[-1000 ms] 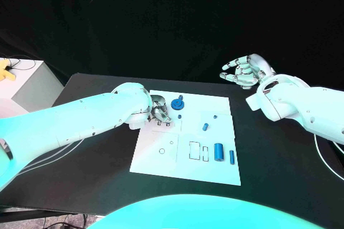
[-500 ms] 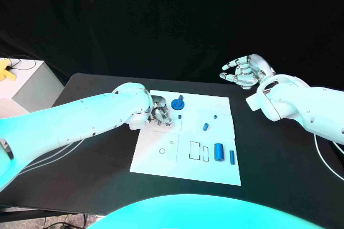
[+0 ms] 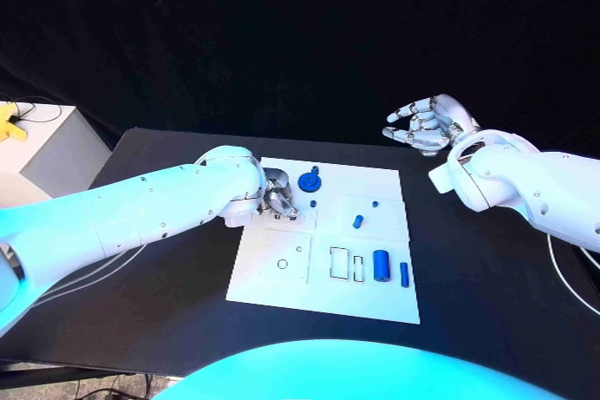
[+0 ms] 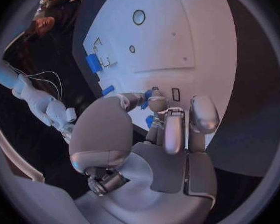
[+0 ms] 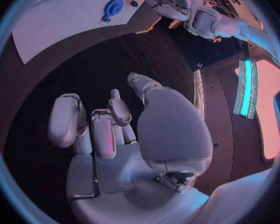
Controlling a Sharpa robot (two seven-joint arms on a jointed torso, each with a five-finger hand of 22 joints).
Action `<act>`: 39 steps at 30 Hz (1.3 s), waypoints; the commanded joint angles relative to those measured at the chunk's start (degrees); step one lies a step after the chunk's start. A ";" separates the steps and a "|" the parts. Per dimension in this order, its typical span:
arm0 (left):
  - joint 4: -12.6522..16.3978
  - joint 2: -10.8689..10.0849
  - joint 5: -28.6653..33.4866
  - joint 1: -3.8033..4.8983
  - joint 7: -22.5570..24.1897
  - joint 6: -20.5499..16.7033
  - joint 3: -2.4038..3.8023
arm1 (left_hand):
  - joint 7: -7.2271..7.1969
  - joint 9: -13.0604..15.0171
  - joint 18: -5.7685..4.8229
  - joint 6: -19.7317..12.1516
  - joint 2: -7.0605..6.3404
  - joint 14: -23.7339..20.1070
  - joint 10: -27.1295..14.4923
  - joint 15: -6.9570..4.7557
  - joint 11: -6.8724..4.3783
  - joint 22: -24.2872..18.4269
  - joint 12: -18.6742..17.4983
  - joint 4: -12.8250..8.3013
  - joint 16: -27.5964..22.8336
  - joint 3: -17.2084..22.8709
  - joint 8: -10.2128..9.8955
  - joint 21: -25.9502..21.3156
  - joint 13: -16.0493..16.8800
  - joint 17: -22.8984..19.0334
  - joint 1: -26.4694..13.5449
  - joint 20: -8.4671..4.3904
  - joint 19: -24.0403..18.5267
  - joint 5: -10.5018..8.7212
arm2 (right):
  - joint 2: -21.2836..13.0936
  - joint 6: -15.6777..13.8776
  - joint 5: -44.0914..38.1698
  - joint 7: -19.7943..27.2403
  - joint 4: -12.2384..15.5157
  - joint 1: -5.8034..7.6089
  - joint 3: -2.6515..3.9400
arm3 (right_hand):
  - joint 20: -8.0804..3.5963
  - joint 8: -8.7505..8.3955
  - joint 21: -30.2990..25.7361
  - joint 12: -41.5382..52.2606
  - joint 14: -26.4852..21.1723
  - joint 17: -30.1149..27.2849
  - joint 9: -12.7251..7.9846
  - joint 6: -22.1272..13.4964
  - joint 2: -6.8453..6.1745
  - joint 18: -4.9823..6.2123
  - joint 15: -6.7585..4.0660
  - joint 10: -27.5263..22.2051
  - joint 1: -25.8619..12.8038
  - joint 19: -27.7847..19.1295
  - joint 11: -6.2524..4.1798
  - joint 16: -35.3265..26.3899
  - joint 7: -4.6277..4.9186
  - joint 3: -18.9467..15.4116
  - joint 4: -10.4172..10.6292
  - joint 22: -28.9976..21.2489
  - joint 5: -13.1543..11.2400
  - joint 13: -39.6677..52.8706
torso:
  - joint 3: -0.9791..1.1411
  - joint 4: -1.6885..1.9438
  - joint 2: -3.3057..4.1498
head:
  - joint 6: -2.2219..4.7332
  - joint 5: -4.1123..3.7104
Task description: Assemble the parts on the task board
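The white task board point(image 3: 288, 283) lies mid-table. My left hand point(image 3: 277, 197) is low over its far left corner, fingertips down at the board. In the left wrist view the thumb and a finger of the left hand point(image 4: 154, 134) pinch a small blue part point(image 4: 149, 93), mostly hidden by them. A round blue gear-like part point(image 3: 309, 184) sits just right of that hand. Two small blue parts point(image 3: 359, 219) lie near the board's middle, and a blue cylinder point(image 3: 381, 263) with a thin blue pin point(image 3: 404, 273) lies near the right edge. My right hand point(image 3: 429, 122) hangs raised beyond the board's far right corner, fingers apart, holding nothing.
A white box point(image 3: 50, 153) with a yellow object point(image 3: 10, 122) on it stands off the table's left side. The black table point(image 3: 487, 270) has bare surface right of the board and in front of it. Outlined slots and holes point(image 3: 340, 261) mark the board's near half.
My left hand has stayed in place, with its fingers still closed at the same spot. My right hand has stayed in place.
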 commanded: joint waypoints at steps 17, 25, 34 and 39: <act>-0.08 0.02 -0.57 -0.12 0.74 1.68 0.03 | -0.25 0.09 -1.09 0.14 0.45 3.95 0.47 -0.52 -0.01 0.09 0.08 -12.34 0.29 12.70 0.23 0.30 -0.09 7.23 -0.03 -0.10 0.32 0.12 | 0.12 0.87 -0.11 0.10 -0.03 -0.01 0.03 | 0.05 0.41 0.01 -0.13 2.52 4.94 0.06 -0.28 0.42 0.73 0.47 -0.20 -0.17 -0.25 0.01 -0.10 0.00 -0.13 0.09 4.13 0.13 0.07 | -0.01 0.00 0.01 | 0.00 0.20; -0.42 0.21 -0.88 -0.21 0.73 1.44 0.04 | -0.24 0.11 -1.08 0.19 0.44 3.93 0.43 -0.52 0.00 0.04 -0.02 -12.41 0.25 12.82 0.18 0.28 -0.25 7.14 -0.09 -0.10 0.29 0.09 | 0.12 0.88 -0.11 0.10 0.02 -0.01 0.03 | 0.05 0.41 0.01 -0.13 2.52 4.94 0.06 -0.28 0.42 0.73 0.47 -0.20 -0.17 -0.25 0.01 -0.10 0.00 -0.13 0.09 4.13 0.13 0.07 | -0.02 -0.03 0.03 | 0.00 0.11; -0.59 0.40 -0.97 -0.39 0.67 1.51 0.02 | -0.23 0.13 -1.08 0.22 0.46 3.94 0.51 -0.52 0.00 0.05 0.03 -12.45 0.27 12.92 0.14 0.28 -0.07 7.18 -0.13 -0.10 0.29 0.07 | 0.11 0.95 -0.11 0.09 0.09 -0.01 0.03 | 0.05 0.41 0.01 -0.13 2.52 4.94 0.06 -0.28 0.42 0.73 0.47 -0.20 -0.17 -0.25 0.01 -0.10 0.00 -0.13 0.09 4.13 0.13 0.07 | -0.01 0.02 0.01 | 0.00 0.07; -0.67 0.54 -0.97 -0.44 0.61 1.68 0.00 | -0.23 0.13 -1.08 0.22 0.46 3.94 0.51 -0.52 0.00 0.05 0.03 -12.45 0.27 12.92 0.14 0.28 -0.07 7.18 -0.13 -0.10 0.29 0.07 | 0.11 0.99 -0.11 0.10 0.13 -0.01 0.03 | 0.05 0.41 0.01 -0.13 2.52 4.94 0.06 -0.28 0.42 0.73 0.47 -0.20 -0.17 -0.25 0.01 -0.10 0.00 -0.13 0.09 4.13 0.13 0.07 | 0.01 0.01 -0.01 | 0.00 0.08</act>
